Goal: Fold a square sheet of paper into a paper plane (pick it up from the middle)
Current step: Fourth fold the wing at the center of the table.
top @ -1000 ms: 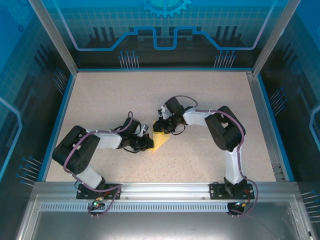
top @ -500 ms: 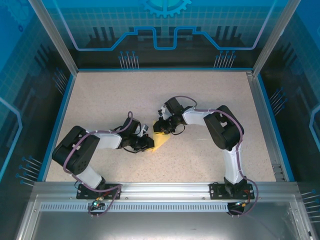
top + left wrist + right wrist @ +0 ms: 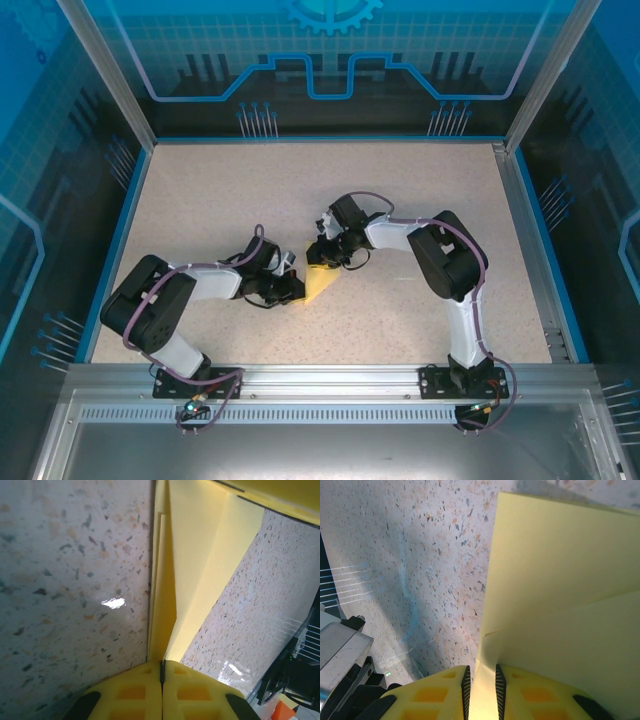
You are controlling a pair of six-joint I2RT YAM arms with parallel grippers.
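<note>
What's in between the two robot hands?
The folded yellow paper lies between them on the table, as the top camera shows. The left gripper pinches an edge of it, and the right gripper is part open at the paper.

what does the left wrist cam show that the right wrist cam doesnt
Left wrist: the paper seen along its narrow stacked folds, a sharp crease running straight into the left jaws, which are pressed tight together on it; dark hardware with an orange bit at lower right.
Right wrist: a broad flat panel of the paper with one slanting fold line, not pinched by the right jaws, which stand part open at its edge; a grey metal block at lower left.
Both: yellow paper at yellow jaws over the speckled table.
</note>
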